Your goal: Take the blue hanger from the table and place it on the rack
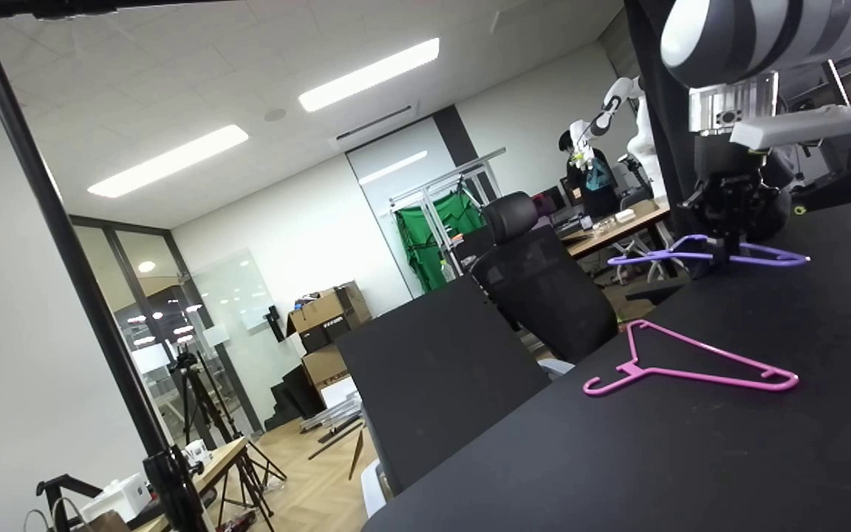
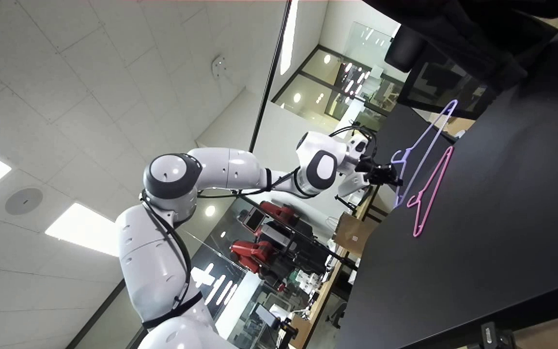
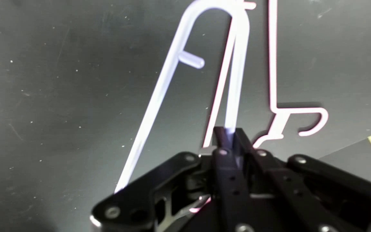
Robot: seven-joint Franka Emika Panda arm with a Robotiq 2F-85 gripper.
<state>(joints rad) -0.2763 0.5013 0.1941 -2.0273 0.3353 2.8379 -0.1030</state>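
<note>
Clearly, the gripper [image 3: 230,133] is clamped on the blue hanger [image 3: 237,80], its two fingertips nipping one straight bar between them. From that grip, in the wrist view, the held bar runs out to 12 o'clock and rounds a corner; a short peg juts in at 11 from the second bar, which slants back to 8 o'clock and passes out of sight behind the gripper. In an exterior view the hanger is nearly level, clear of the table [image 1: 617,458], with parts reaching to 9 and 3 o'clock from the fingers. In an exterior view the robot arm [image 2: 230,167] comes in from about 9 o'clock; the blue hook sits at 12, near the fingers, and the longer stretch of the hanger extends to 1 o'clock, showing against the background past the table's edge. Underneath, on the table, lies the pink hanger [image 3: 273,64]: in the wrist view one of its bars stands at 1 o'clock from the fingertips, its hook near 3, and the blue bar partly covers another of its bars at 12.
</note>
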